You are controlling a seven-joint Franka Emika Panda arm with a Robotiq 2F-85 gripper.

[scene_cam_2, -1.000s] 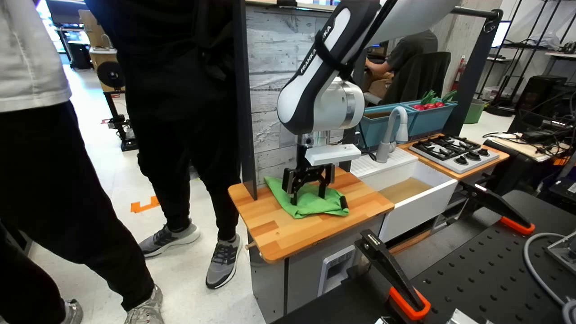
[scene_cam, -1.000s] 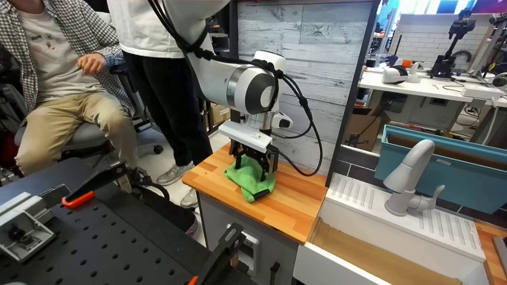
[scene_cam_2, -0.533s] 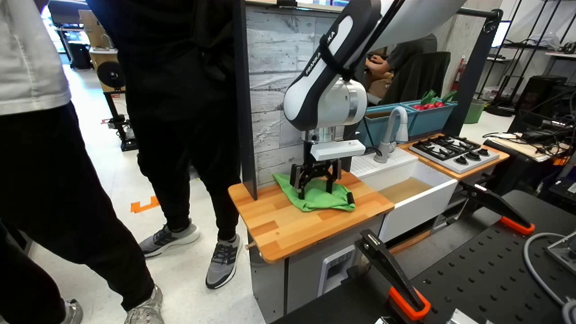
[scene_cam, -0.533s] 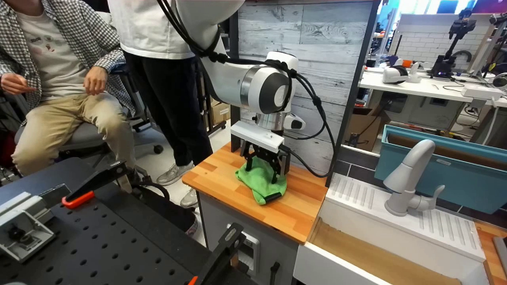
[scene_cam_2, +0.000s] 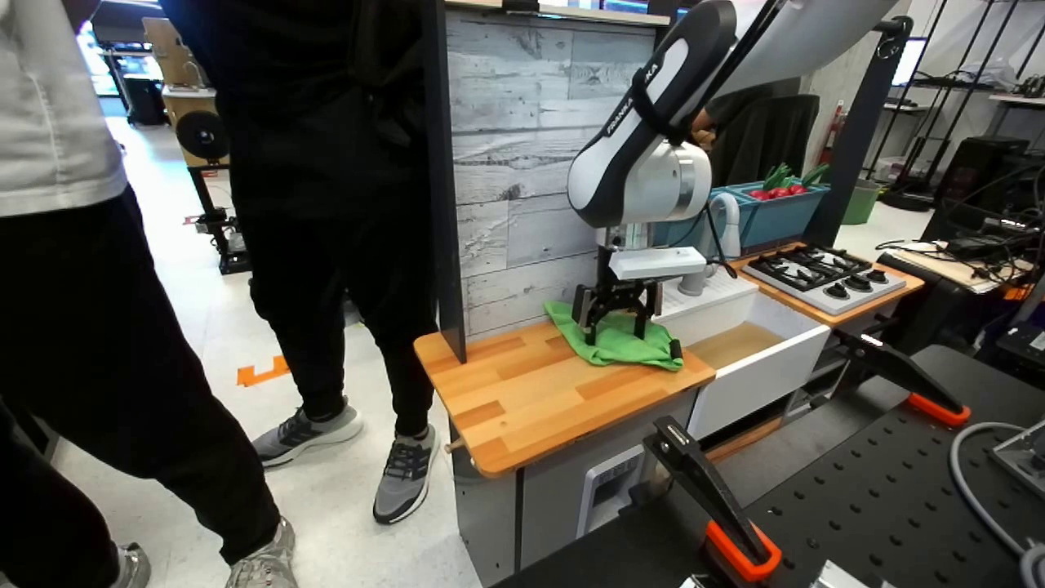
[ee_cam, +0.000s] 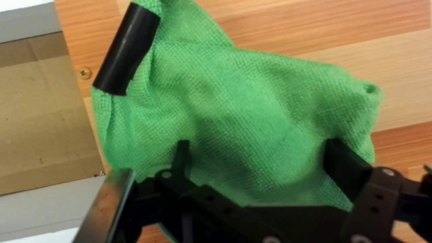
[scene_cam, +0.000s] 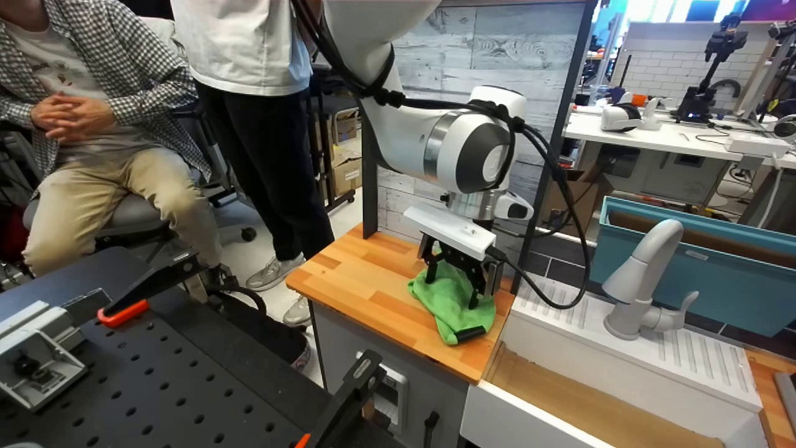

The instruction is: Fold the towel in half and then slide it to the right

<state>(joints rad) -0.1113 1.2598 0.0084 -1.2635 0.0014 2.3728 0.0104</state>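
Sliding appears to be the step in hand: within the last second the rumpled green cloth towel (ee_cam: pixel 249 104) and the jaws have moved together rightward in both exterior views, across the rectangular striped-wood bench (scene_cam: pixel 348 270), from around its middle to near the edge bordering the white box-shaped sink (scene_cam_2: pixel 763 382). The jaws stand spread, their tips down on the towel, with no visible pinch. The towel looks loosely doubled, though its layers cannot be counted. The slide is probably almost complete; pushing on could carry it over that edge.
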